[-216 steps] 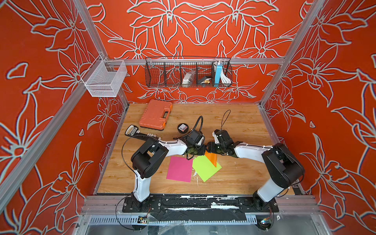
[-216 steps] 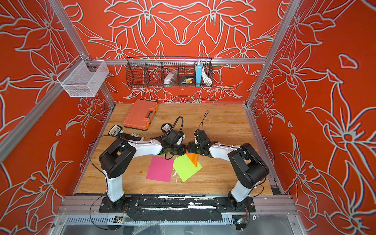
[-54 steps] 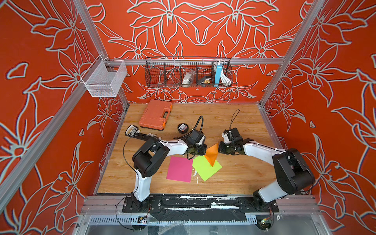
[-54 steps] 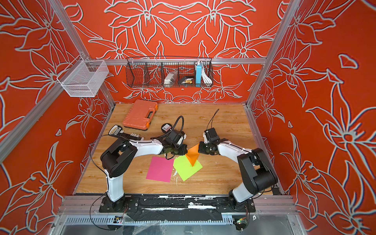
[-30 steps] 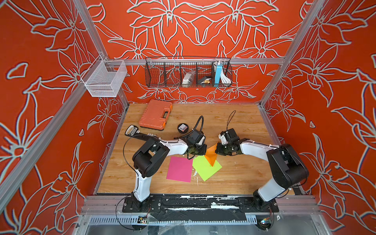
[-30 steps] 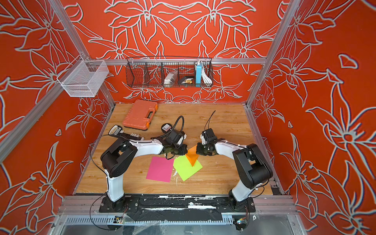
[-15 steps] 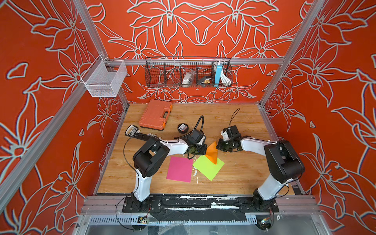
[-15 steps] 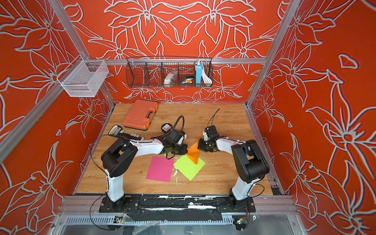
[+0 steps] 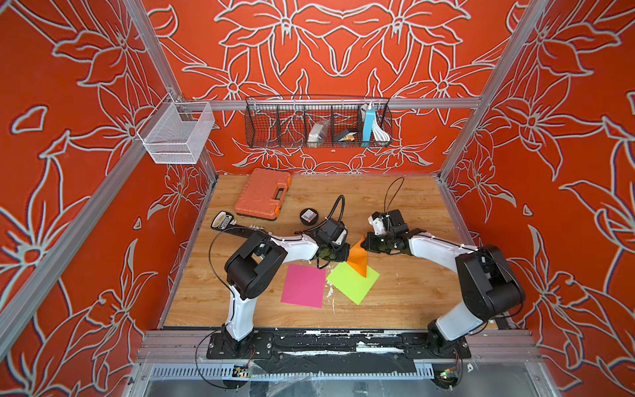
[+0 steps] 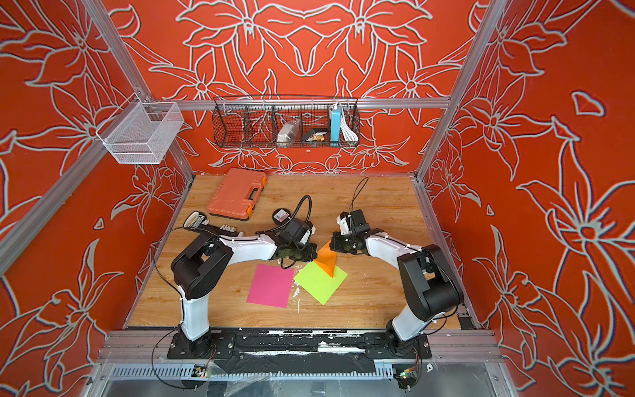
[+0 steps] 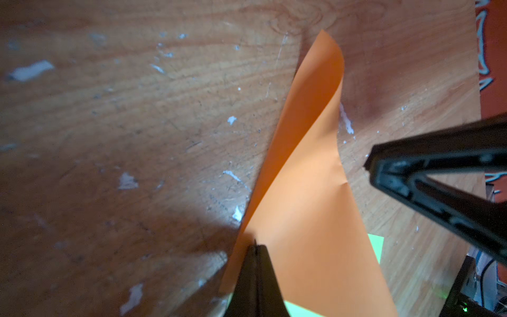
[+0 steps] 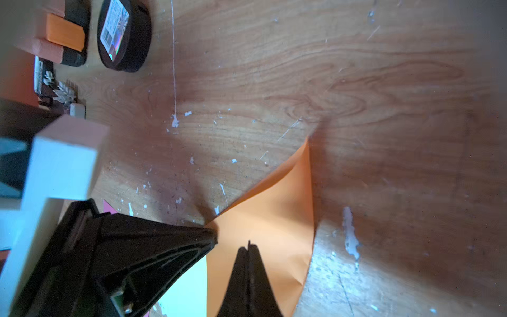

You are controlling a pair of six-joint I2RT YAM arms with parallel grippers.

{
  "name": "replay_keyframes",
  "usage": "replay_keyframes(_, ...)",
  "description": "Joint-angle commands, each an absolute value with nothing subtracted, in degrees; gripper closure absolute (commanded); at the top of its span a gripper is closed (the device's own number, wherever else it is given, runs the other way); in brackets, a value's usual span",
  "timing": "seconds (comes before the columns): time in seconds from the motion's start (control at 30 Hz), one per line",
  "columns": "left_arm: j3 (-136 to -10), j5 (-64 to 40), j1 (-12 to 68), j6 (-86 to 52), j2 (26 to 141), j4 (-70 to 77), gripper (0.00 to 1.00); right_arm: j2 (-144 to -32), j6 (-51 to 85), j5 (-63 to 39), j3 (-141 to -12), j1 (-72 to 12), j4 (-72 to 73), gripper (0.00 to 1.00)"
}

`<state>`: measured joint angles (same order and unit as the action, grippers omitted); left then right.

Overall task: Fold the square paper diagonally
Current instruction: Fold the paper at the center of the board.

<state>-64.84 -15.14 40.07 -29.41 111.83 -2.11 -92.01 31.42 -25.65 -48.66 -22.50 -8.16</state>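
Observation:
The square paper is orange and lies partly on a lime-green sheet at mid-table. It is bent over loosely, with one flap curling up off the wood. My left gripper is shut, and its tips sit on the paper's near-left corner. The sheet shows face-on on both sides of the jaws, not pinched between them. My right gripper is also shut. It sits over the paper's right side, close to a small dent at the paper's edge.
A pink sheet lies left of the green one. An orange tool case, a black round tin and a tape measure sit behind the left arm. Wire baskets hang on the back wall. White flecks dot the wood.
The right gripper has swept back and forth beside the orange paper. The paper's flap has risen, dropped and risen again. The left gripper has stayed put.

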Motion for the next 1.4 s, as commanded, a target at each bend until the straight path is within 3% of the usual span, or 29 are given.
replay_keyframes(0.0,-65.22,-13.97,40.26,-28.54,113.71,-5.36,1.00,-94.58,30.70,-27.53,-50.09,-22.65,-9.30,1.00)
replay_keyframes(0.9,-65.96,-14.18,40.43,-28.25,114.57,-6.16,1.00,-107.33,35.85,-26.75,-54.62,-17.25,-3.60,1.00)
replay_keyframes(1.37,-66.18,-14.34,40.49,-28.19,114.66,-6.50,1.00,-107.44,35.89,-28.83,-57.69,-16.14,-1.88,1.00)
